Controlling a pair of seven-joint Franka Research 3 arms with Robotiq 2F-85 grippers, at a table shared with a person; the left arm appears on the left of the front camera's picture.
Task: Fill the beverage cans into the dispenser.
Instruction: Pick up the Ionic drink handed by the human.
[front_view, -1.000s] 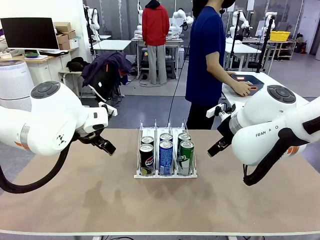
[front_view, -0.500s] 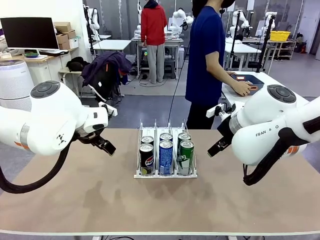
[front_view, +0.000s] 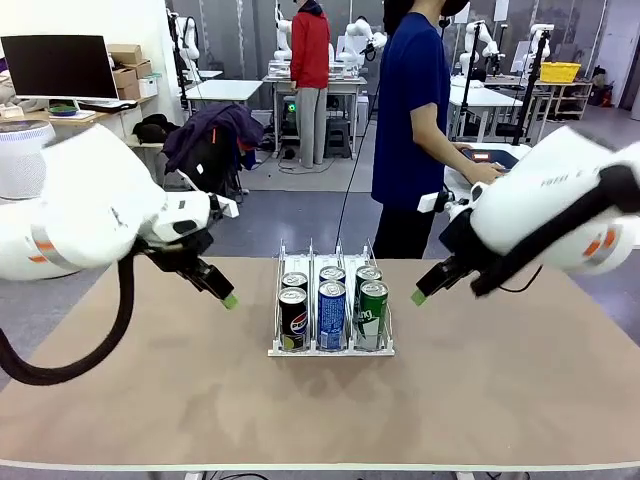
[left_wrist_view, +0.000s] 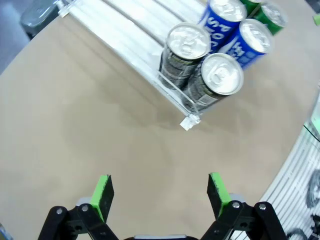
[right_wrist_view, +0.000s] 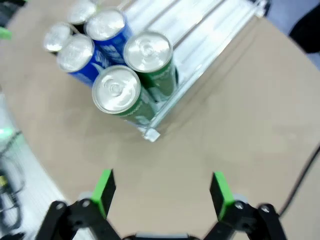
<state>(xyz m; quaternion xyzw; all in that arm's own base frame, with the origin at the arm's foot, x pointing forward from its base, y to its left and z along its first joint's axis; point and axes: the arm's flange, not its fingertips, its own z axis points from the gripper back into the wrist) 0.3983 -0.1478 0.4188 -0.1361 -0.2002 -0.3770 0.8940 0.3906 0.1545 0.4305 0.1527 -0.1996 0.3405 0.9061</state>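
Note:
The clear dispenser stands mid-table with several beverage cans in its three lanes: black Pepsi cans on the left, blue-and-white cans in the middle, green cans on the right. My left gripper hangs open to the rack's left, above the table. My right gripper hangs open to its right. The left wrist view looks down between the open left gripper at the black cans and the dispenser. In the right wrist view the open right gripper hovers near the green cans.
A person in a dark blue shirt stands at the far side, turned toward a side table with a dark blue tub. Bare tan tabletop surrounds the rack on the left, right and front.
Both arms have lifted and swung, so their green fingertips now show beside the rack. The cans and the dispenser have not moved.

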